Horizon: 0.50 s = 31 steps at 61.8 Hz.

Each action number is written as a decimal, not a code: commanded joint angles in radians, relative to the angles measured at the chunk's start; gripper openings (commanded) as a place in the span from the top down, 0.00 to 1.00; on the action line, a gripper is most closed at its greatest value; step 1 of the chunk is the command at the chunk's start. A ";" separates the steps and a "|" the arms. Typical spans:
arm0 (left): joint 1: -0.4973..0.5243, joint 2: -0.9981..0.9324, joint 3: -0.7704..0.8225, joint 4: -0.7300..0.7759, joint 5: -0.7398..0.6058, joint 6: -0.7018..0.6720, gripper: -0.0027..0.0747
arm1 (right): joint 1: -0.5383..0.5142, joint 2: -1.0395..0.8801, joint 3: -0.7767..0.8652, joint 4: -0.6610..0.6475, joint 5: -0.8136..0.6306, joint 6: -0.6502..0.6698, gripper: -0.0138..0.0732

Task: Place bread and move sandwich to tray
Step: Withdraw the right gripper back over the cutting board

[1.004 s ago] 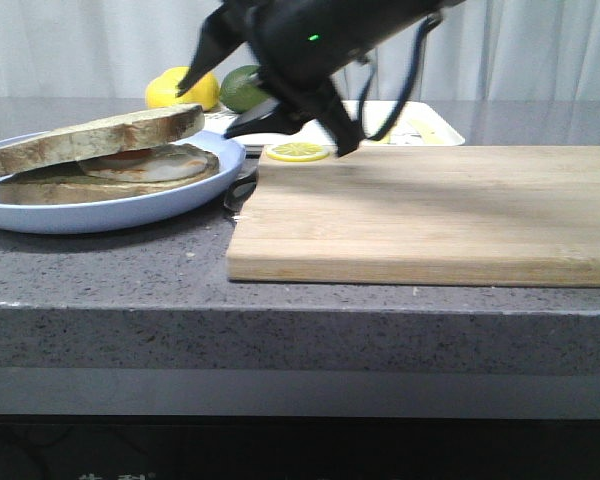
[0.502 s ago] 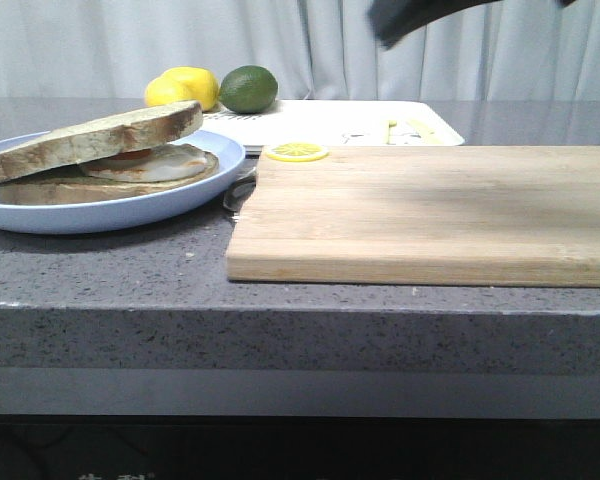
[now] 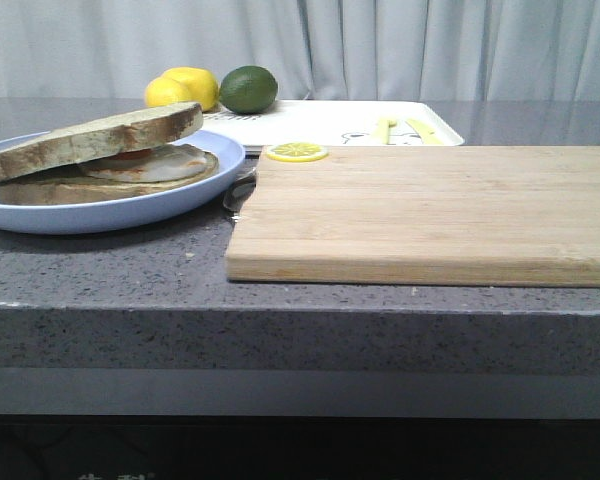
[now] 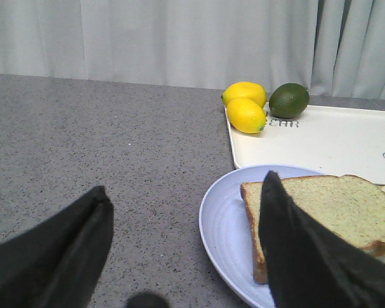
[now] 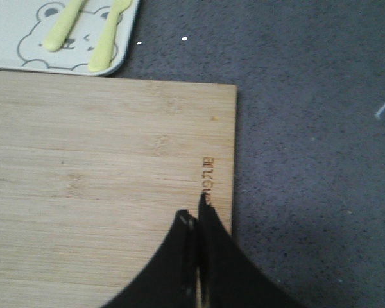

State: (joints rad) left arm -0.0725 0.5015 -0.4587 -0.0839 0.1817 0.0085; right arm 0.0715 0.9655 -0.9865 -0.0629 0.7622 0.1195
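The sandwich [image 3: 110,160] lies on the pale blue plate [image 3: 100,215] at the left. A plain bread slice [image 3: 90,135] lies tilted on top of its fried egg [image 3: 165,165]. The white tray [image 3: 320,120] stands behind the cutting board. Neither gripper shows in the front view. In the left wrist view my left gripper [image 4: 185,181] is open and empty above the counter, just beside the plate's rim [image 4: 224,224]; one finger overlaps the bread [image 4: 333,205]. My right gripper [image 5: 194,216] is shut and empty over the board's edge.
A wooden cutting board [image 3: 430,210] fills the middle and right, with a lemon slice [image 3: 297,152] at its far left corner. Two lemons [image 3: 183,87] and a lime [image 3: 248,89] sit at the tray's far left. Yellow utensils [image 5: 106,35] lie on the tray [image 5: 13,13].
The dark arm that hung over the board's far edge has risen to the upper right and left the front view. The sandwich and plate have not moved.
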 commanded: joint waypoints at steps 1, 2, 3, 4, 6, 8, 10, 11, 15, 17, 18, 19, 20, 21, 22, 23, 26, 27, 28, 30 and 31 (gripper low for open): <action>-0.003 0.011 -0.033 -0.001 -0.082 -0.002 0.36 | -0.006 -0.109 0.067 -0.053 -0.147 0.040 0.91; -0.003 0.011 -0.033 -0.001 -0.082 -0.002 0.36 | -0.006 -0.134 0.085 -0.051 -0.171 0.040 0.91; -0.003 0.011 -0.033 -0.001 -0.082 -0.002 0.36 | -0.006 -0.151 0.104 -0.051 -0.185 0.040 0.91; -0.003 0.011 -0.033 -0.001 -0.082 -0.002 0.36 | -0.006 -0.179 0.131 -0.048 -0.205 0.040 0.91; -0.003 0.011 -0.033 -0.001 -0.082 -0.002 0.36 | -0.006 -0.216 0.168 -0.047 -0.229 0.040 0.91; -0.003 0.011 -0.033 -0.001 -0.082 -0.002 0.36 | -0.006 -0.253 0.205 -0.047 -0.251 0.040 0.91; -0.003 0.011 -0.033 -0.001 -0.082 -0.002 0.36 | -0.006 -0.301 0.251 -0.046 -0.273 0.040 0.91; -0.003 0.011 -0.033 -0.001 -0.082 -0.002 0.36 | -0.006 -0.330 0.278 -0.046 -0.285 0.040 0.91; -0.003 0.011 -0.033 -0.001 -0.082 -0.002 0.36 | -0.006 -0.414 0.354 -0.044 -0.316 0.040 0.91; -0.003 0.011 -0.033 -0.001 -0.083 -0.002 0.36 | -0.006 -0.460 0.392 -0.044 -0.330 0.040 0.91; -0.003 0.011 -0.033 -0.001 -0.084 -0.002 0.36 | -0.006 -0.477 0.405 -0.044 -0.334 0.040 0.91; -0.003 0.011 -0.033 -0.001 -0.084 -0.002 0.36 | -0.006 -0.501 0.424 -0.044 -0.339 0.040 0.91; -0.003 0.011 -0.033 -0.001 -0.084 -0.002 0.36 | -0.006 -0.516 0.435 -0.044 -0.343 0.040 0.91; -0.003 0.011 -0.033 -0.001 -0.084 -0.002 0.36 | -0.006 -0.531 0.446 -0.044 -0.346 0.040 0.91; -0.003 0.011 -0.033 -0.001 -0.084 -0.002 0.36 | -0.006 -0.545 0.455 -0.044 -0.348 0.040 0.91; -0.003 0.011 -0.033 -0.001 -0.084 -0.002 0.36 | -0.006 -0.564 0.468 -0.044 -0.351 0.040 0.91; -0.003 0.011 -0.033 -0.003 -0.084 -0.002 0.36 | -0.006 -0.599 0.491 -0.044 -0.353 0.040 0.91; -0.003 0.011 -0.033 -0.006 -0.084 -0.002 0.36 | -0.006 -0.607 0.496 -0.044 -0.354 0.040 0.91; -0.003 0.011 -0.033 -0.009 -0.084 -0.002 0.36 | -0.006 -0.614 0.499 -0.044 -0.355 0.040 0.91; -0.003 0.011 -0.033 -0.022 -0.084 -0.002 0.36 | -0.006 -0.625 0.505 -0.044 -0.355 0.040 0.91; -0.003 0.011 -0.033 -0.033 -0.084 -0.002 0.36 | -0.006 -0.628 0.506 -0.044 -0.353 0.040 0.91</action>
State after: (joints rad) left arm -0.0725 0.5015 -0.4587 -0.0885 0.1817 0.0085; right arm 0.0715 0.3597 -0.4692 -0.0933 0.5027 0.1550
